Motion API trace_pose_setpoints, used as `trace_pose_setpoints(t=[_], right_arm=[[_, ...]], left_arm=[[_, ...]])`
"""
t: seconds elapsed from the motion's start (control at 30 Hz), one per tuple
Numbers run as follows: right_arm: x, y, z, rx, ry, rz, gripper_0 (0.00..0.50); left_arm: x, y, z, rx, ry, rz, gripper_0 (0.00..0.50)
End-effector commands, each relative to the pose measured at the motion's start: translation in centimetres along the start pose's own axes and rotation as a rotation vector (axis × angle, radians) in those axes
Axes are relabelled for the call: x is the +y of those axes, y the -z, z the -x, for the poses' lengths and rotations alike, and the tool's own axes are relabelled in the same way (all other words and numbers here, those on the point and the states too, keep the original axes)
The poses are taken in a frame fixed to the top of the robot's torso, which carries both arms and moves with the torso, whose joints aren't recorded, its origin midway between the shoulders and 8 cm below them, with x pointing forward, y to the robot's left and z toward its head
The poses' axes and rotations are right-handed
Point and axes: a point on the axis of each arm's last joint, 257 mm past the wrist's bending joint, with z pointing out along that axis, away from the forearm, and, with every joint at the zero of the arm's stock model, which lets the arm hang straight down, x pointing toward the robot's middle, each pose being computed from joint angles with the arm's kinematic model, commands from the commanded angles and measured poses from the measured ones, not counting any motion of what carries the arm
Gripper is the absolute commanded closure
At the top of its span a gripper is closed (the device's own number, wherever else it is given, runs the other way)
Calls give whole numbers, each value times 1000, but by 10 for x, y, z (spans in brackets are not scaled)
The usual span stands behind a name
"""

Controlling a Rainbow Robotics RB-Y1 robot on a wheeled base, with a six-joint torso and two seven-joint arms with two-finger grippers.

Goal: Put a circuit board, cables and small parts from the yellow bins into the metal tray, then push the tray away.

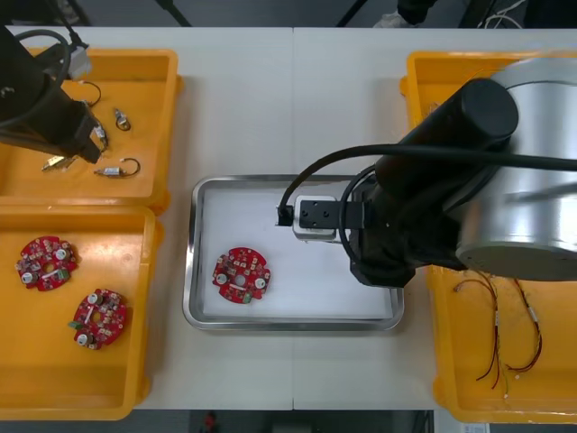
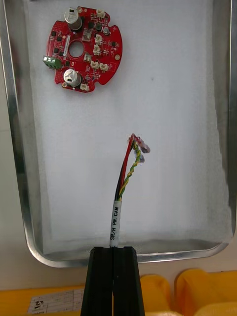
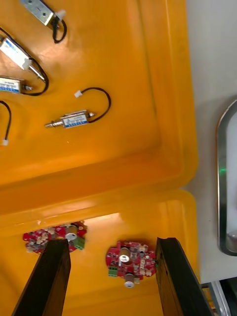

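Observation:
My right gripper is shut on a red and yellow cable with a white label. The cable's free end hangs over the white inside of the metal tray. A round red circuit board lies in the tray beyond the cable, also seen as the circuit board in the tray. My right arm reaches over the tray's right side. My left gripper stands open above the left bins, with two circuit boards below its fingers and small metal parts farther off.
The far left bin holds small metal parts. Two red boards lie in the near left bin. Red and yellow cables lie in the near right bin. Bare table lies beyond the tray.

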Motion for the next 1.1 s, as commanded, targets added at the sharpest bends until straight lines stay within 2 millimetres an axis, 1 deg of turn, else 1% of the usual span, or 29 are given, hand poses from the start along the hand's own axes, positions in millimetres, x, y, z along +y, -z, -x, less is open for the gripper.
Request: trace_pose_setpoints(t=[0.03, 0.07, 0.17, 0.27, 0.3, 0.47, 0.57, 0.8, 0.83, 0.87, 0.9, 0.93, 0.97, 1.0, 1.03, 1.1], right_arm=[[10, -22, 16, 0, 91, -24, 500], [13, -26, 16, 4, 93, -21, 500], [26, -50, 16, 6, 98, 11, 500], [33, -69, 15, -2, 88, 38, 500], [33, -72, 14, -3, 86, 40, 500], [45, -103, 1, 15, 65, 77, 500], [49, -114, -3, 20, 56, 89, 500], [46, -127, -8, 31, 16, 100, 499], [46, -130, -9, 35, 10, 102, 456], [46, -131, -9, 38, 4, 107, 384], [47, -132, -9, 38, 0, 109, 323], [47, -132, -9, 39, -3, 112, 206], [47, -131, -7, 34, -2, 111, 109], [47, -130, -7, 32, -5, 113, 65], [48, -129, -4, 25, -8, 117, 9], [47, -124, -1, 10, -18, 119, 0]], left_arm=[[40, 38, 29, -72, 56, 61, 0], [43, 38, 29, -73, 55, 63, 0], [59, 35, 32, -77, 61, 40, 0], [71, 35, 35, -90, 67, 19, 0], [74, 34, 36, -93, 68, 16, 0], [92, 24, 44, -122, 73, 3, 0], [99, 17, 49, -144, 75, -8, 0], [120, 1, 58, -184, 84, -17, 0], [124, -3, 58, -187, 86, -16, 0], [128, -5, 60, -195, 88, -16, 0], [129, -7, 60, -196, 88, -17, 0], [132, -10, 60, -200, 88, -18, 0], [135, -12, 59, -201, 96, -19, 0], [137, -14, 58, -198, 101, -18, 0], [139, -17, 58, -197, 104, -18, 0], [140, -24, 59, -198, 97, -7, 0]])
